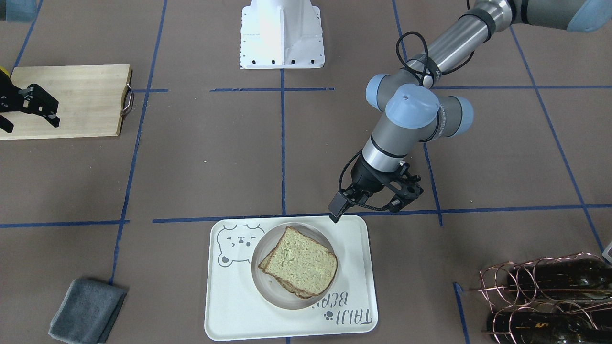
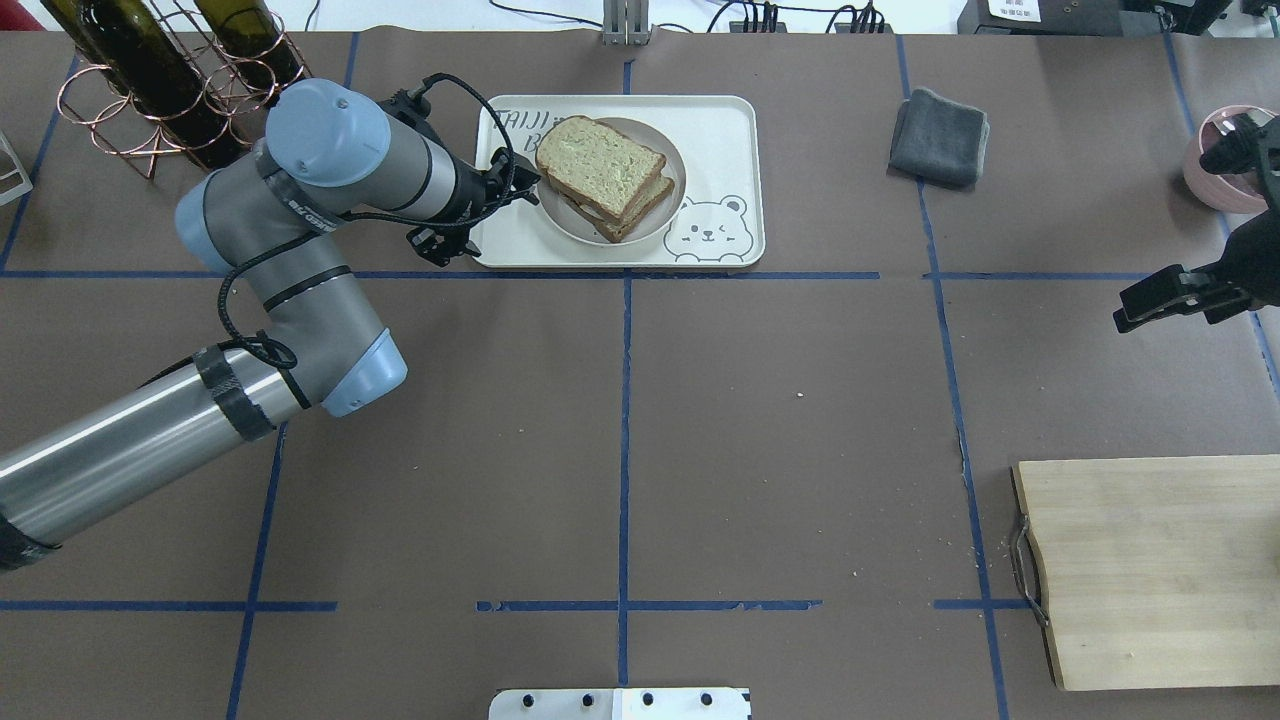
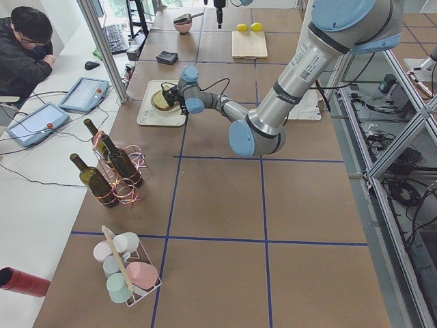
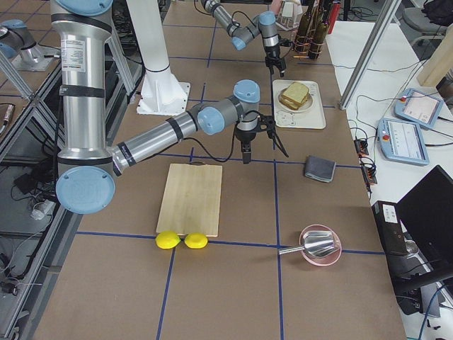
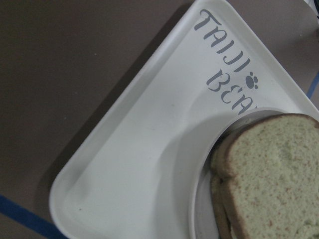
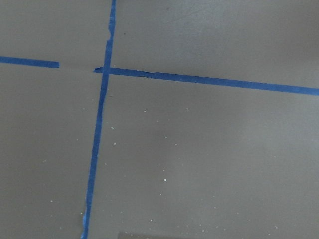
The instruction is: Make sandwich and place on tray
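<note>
One sandwich (image 1: pixel 299 263), made of two square greenish-tan bread slices with dark crust stacked slightly askew, lies on one round white plate (image 1: pixel 266 289). The filling cannot be made out. The plate sits on one cream-white rectangular tray with a bear drawing (image 1: pixel 229 306), at the table edge opposite the robot base.

Two grippers are present. The left gripper (image 1: pixel 370 203) hangs at the tray's lettered end, one finger over the tray corner. Its jaws are apart and hold nothing. The right gripper (image 1: pixel 28 119) hangs above the table near one light wooden cutting board (image 1: pixel 76 100), its jaws also apart and empty.

Also counted:
- one folded grey cloth (image 1: pixel 86 310)
- two yellow lemons (image 4: pixel 168 241) (image 4: pixel 196 241), touching the board's end
- one pink bowl (image 4: pixel 322 256) holding one metal scoop (image 4: pixel 311 244)
- one copper wire rack (image 1: pixel 540 286) with at least two dark bottles

The brown table surface (image 2: pixel 800 450) carries a grid of blue tape lines. Beside it, one dark-jacketed person (image 3: pixel 27 48) sits at a white bench with two tablets (image 3: pixel 85 93) (image 3: pixel 34 124).
</note>
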Available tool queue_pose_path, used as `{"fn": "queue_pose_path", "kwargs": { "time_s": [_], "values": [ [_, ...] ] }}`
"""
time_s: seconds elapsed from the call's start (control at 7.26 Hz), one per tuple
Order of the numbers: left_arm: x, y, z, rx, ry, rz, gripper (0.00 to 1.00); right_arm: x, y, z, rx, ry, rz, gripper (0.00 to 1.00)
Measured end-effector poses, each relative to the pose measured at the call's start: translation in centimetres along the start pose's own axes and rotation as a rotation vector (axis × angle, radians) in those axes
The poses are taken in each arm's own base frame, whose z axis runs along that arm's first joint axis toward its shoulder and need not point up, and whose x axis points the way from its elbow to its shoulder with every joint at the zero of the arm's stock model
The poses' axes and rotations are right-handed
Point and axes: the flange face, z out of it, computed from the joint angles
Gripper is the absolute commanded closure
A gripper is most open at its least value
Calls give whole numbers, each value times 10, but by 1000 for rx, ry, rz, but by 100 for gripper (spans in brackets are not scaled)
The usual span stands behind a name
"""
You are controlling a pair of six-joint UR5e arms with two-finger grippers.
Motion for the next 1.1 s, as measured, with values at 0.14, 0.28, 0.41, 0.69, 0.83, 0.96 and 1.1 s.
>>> {"fn": "queue_pose_path", "kwargs": {
  "time_s": [0.14, 0.28, 0.41, 0.69, 0.83, 0.96, 1.1],
  "values": [
    [-17, 5, -35, 3, -32, 87, 0, 23, -1, -2, 1, 19, -13, 0],
    [-36, 8, -74, 11, -76, 200, 0, 59, -5, -7, -7, 51, -54, 0],
    [-55, 2, -107, 22, -125, 300, 0, 99, -10, -12, -23, 81, -105, 0],
    [-104, -39, -155, 36, -220, 468, 0, 175, -12, -19, -51, 105, -184, 0],
    [-136, -71, -175, 24, -260, 547, 0, 202, -9, -23, -55, 101, -194, 0],
    [-173, -106, -197, 6, -293, 621, 0, 223, -4, -26, -51, 76, -184, 0],
    [-216, -142, -223, -17, -320, 682, 0, 235, 1, -28, -44, 36, -158, 0]
  ]
}}
